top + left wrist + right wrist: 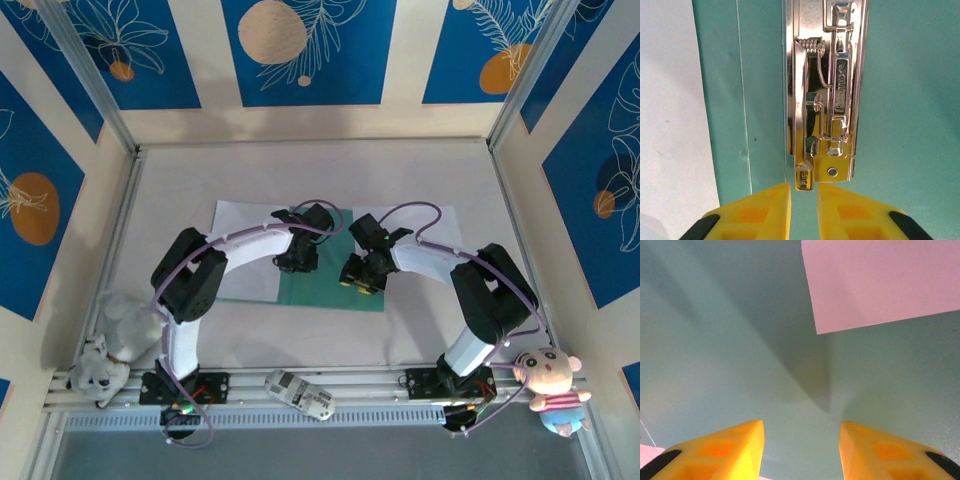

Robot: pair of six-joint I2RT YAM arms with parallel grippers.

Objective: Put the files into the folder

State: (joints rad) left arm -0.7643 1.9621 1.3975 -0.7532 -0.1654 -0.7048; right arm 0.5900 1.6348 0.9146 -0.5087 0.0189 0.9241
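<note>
Both arms are in over the folder (330, 288), which lies open and flat mid-table, teal showing between the two grippers. The files sit on it to either side: the left sheet (245, 250) over the left cover, the right sheet (435, 225) over the far part of the right cover.

The left gripper (803, 210) is nose-on to the clip (827, 100) at the spine. Its yellow fingers are drawn in to a slim gap, with the clip's lever end right at the mouth. Whether they actually pinch that lever cannot be told from here.

The right gripper (801, 450) is low over bare teal card, jaws well apart and empty, with a corner of the right sheet just beyond it.

The danger looks to be at that lever. It is small, shiny and sprung, so a shallow bite could slip off and let the clip snap back shut. A pull that is off-line could drag the light folder and shift both sheets.

The sheets are thin and loose, and the right one sits skewed to the spine. Pushed in like that, it may buckle against the clip or get caught by one corner only
</note>
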